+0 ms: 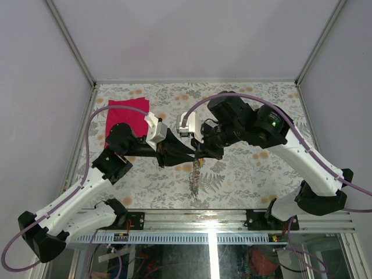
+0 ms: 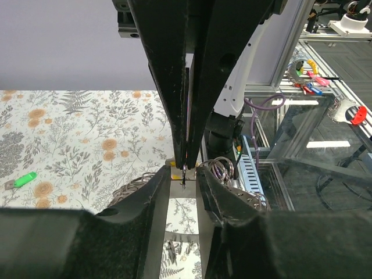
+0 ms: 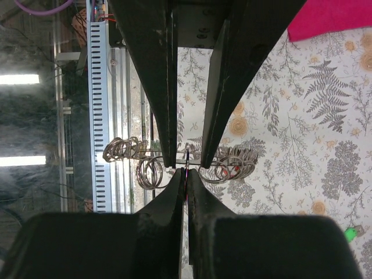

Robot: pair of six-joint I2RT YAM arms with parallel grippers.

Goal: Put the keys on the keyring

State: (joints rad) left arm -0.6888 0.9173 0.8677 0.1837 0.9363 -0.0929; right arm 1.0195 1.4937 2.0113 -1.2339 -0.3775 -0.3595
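The keyring [image 1: 195, 177] hangs below the spot where both grippers meet over the table's near middle. Seen close, it is a thin wire [image 3: 232, 165] strung with several small split rings [image 3: 146, 171]. My right gripper [image 3: 186, 173] is shut on a thin flat key seen edge-on [image 3: 186, 156], whose tip reaches the wire. My left gripper [image 2: 183, 175] stands open with a narrow gap. Its fingers [image 3: 164, 116] straddle that key, and the wire crosses between their tips. Rings [image 2: 220, 170] bunch on both sides of the left fingers. A loose green-headed key [image 2: 24, 179] lies on the cloth.
A pink cloth [image 1: 127, 116] lies at the back left of the floral table cover [image 1: 256, 174]. The aluminium rail [image 1: 232, 218] with the arm bases runs along the near edge. White enclosure walls stand on the other three sides.
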